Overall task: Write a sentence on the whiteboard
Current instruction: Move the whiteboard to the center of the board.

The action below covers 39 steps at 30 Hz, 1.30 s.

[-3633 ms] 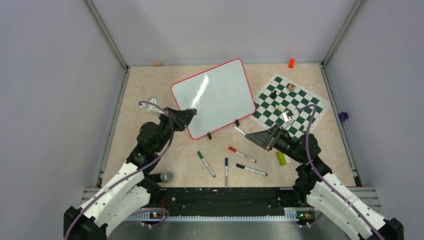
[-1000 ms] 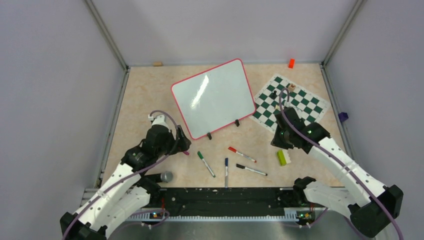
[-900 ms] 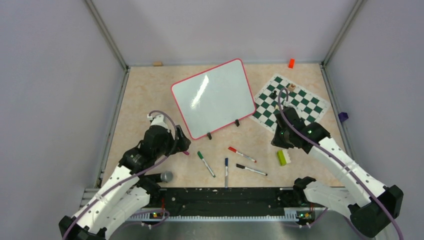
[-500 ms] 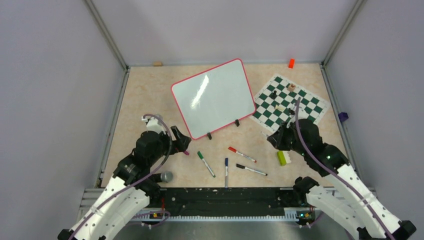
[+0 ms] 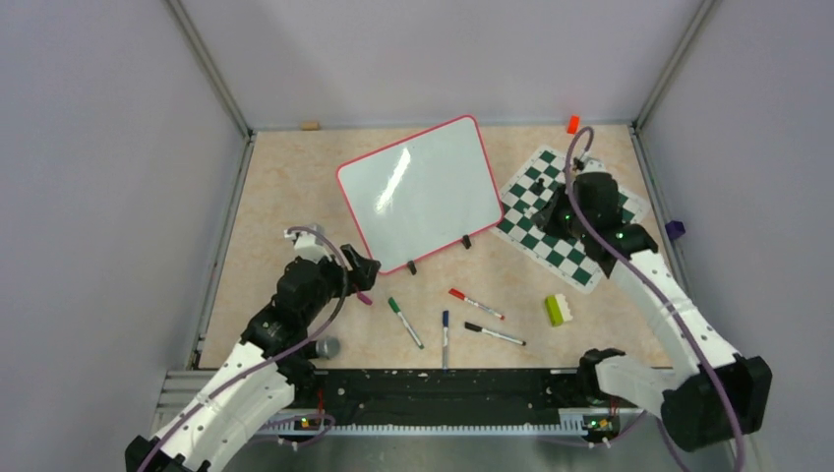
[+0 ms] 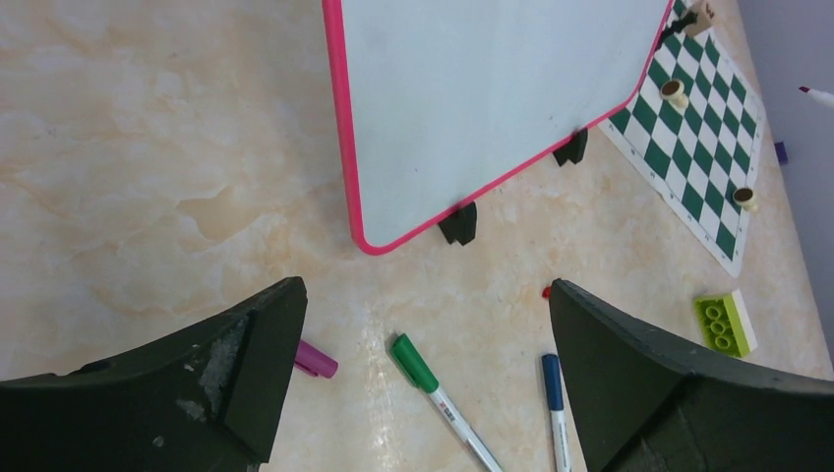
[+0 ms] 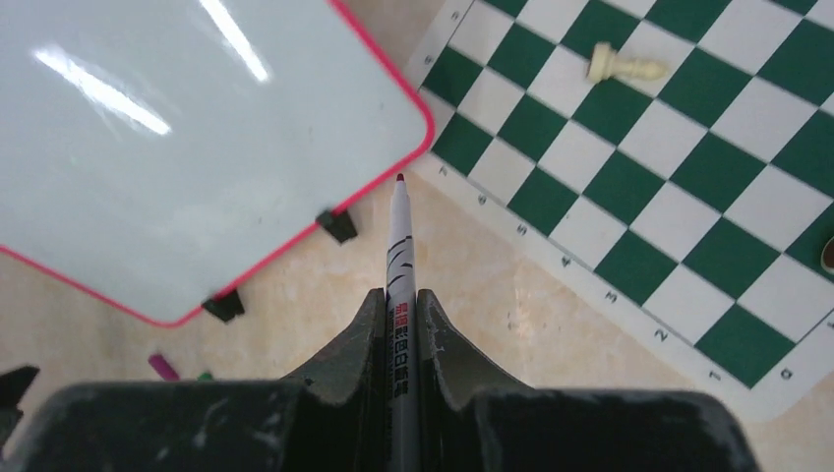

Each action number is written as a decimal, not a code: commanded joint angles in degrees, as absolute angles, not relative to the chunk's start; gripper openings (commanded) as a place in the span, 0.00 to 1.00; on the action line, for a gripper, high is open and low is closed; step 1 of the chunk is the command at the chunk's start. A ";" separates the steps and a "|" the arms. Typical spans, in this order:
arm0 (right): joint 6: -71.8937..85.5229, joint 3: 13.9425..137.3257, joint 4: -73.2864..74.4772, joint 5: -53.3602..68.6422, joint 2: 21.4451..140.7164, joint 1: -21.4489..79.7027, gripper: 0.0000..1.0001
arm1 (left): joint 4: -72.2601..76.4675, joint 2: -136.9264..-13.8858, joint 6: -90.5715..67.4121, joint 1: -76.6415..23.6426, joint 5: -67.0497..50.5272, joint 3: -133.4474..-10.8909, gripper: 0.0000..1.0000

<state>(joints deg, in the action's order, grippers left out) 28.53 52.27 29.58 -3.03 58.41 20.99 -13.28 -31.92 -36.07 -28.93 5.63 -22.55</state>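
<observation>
Right pincer (image 7: 398,300): clenched on a white marker (image 7: 398,236). The barrel lies along the 2 fingers and the uncapped dark tip juts forward, so the wrist can aim it like a pen.
Right pincer position: above the chess mat (image 7: 688,197), tip pointing at the gap between mat and board, short of the writing surface.
Left pincer (image 6: 423,287): released, fingers spread wide, holding nothing; it hovers low by the board's near corner, likely placed to steady the board.
Whiteboard (image 5: 421,192): mid-table, propped on 2 black feet, with its face open to both arms.
Sentence: none visible; the board is blank, so writing is not yet begun.
Near left pincer: a purple piece (image 6: 315,359), perhaps a cap, beside a green marker (image 6: 433,379) and a blue marker (image 6: 553,393).
Spares: a red marker (image 5: 476,303) and a black marker (image 5: 495,334) lie loose nearer the bases.
Risk: pressing the tip could push the propped board back.
</observation>
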 commanded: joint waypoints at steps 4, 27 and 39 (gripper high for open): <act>27.19 62.53 16.99 17.94 75.00 4.42 0.00 | 6.25 -35.74 -35.61 -20.48 0.51 -18.64 0.99; 28.85 102.47 7.68 47.36 129.45 3.69 0.00 | 38.99 -67.59 -25.90 -8.16 -23.89 -24.78 0.90; 29.94 94.08 0.51 57.07 127.42 5.43 0.00 | 44.08 -77.35 -21.77 -8.17 -30.00 -28.91 0.64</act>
